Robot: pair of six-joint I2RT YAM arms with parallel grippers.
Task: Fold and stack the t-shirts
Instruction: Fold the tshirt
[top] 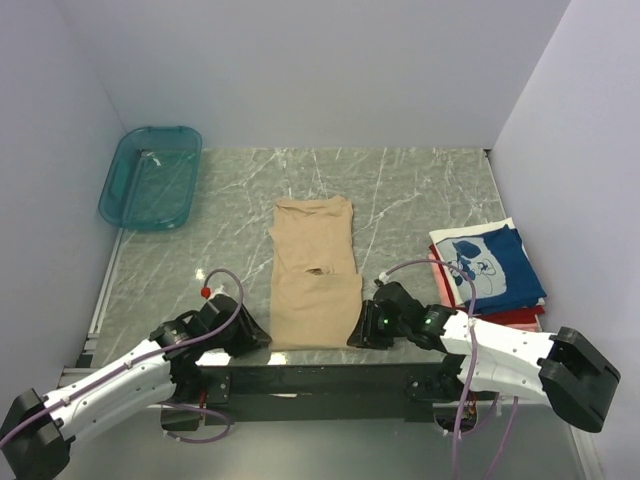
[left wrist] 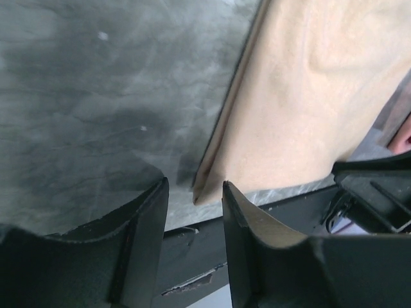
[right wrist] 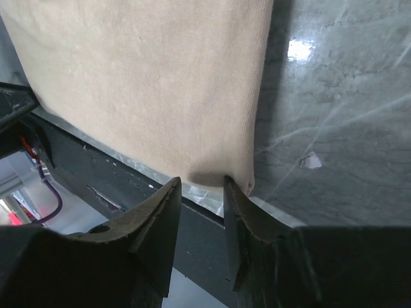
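The tan t-shirt [top: 315, 275] lies flat in the middle of the marble table [top: 420, 185]. It is folded into a long narrow strip that runs away from my bases, and its neck opening shows about halfway along. Its near hem reaches almost to the table's near edge, just above the black rail [top: 320, 378] that my arms are bolted to.

I have both arms reaching in low, one at each near corner of that strip. My left gripper [left wrist: 194, 187] is at the near-left corner. Its jaws are parted with a clear gap, and the folded corner of the cloth points into the gap just ahead of the tips. My right gripper [right wrist: 200, 181] is at the near-right corner. Its jaws are also parted, and the hem sits right at the mouth between the tips. The view there is shadowed, so I cannot tell whether the cloth touches my pads.

A small stack of folded shirts sits well to the right, against the right wall. The navy t-shirt [top: 495, 265] with white print is on top, and the red t-shirt [top: 515, 318] shows beneath it along the near edge. The teal basket [top: 118, 180] is at the far left corner of the table, well apart from the cloth.
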